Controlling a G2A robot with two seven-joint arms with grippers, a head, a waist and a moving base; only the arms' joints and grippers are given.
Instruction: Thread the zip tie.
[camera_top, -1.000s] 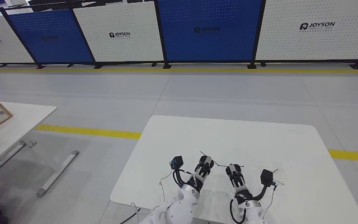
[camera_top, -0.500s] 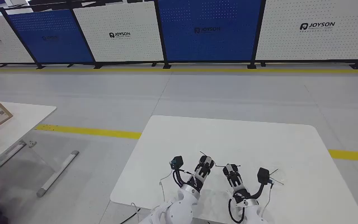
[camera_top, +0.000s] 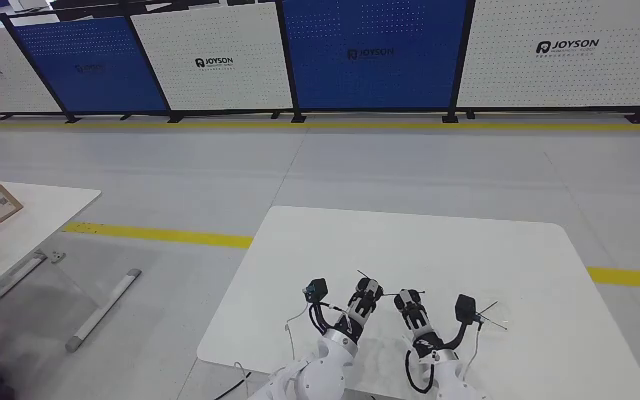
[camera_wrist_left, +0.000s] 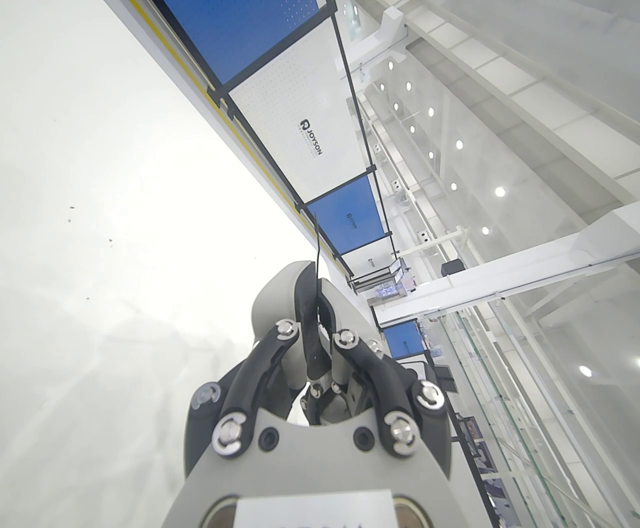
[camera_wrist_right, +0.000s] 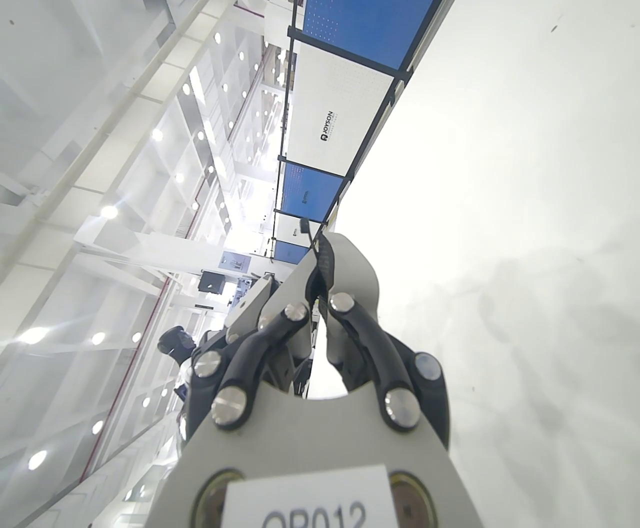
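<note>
A thin black zip tie is held between both grippers low over the white table (camera_top: 430, 250), near its front edge. In the left wrist view my left gripper (camera_wrist_left: 316, 286) is shut on the strap, and the zip tie's pointed tail (camera_wrist_left: 317, 240) sticks out past the fingertips. In the right wrist view my right gripper (camera_wrist_right: 320, 252) is shut on the other end, with the zip tie's small square head (camera_wrist_right: 303, 224) just beyond its tips. From above, the left gripper (camera_top: 367, 289) and right gripper (camera_top: 404, 298) sit close together, side by side.
The table's front edge (camera_top: 230, 365) lies just behind the grippers, with bare tabletop ahead and loose thin black zip ties to the right. Another table (camera_top: 40, 205) stands off to the left across the floor. Blue and white pegboard panels (camera_top: 370, 55) line the back.
The right arm has slid left, bringing its gripper closer to the left gripper. The left arm has stayed put.
</note>
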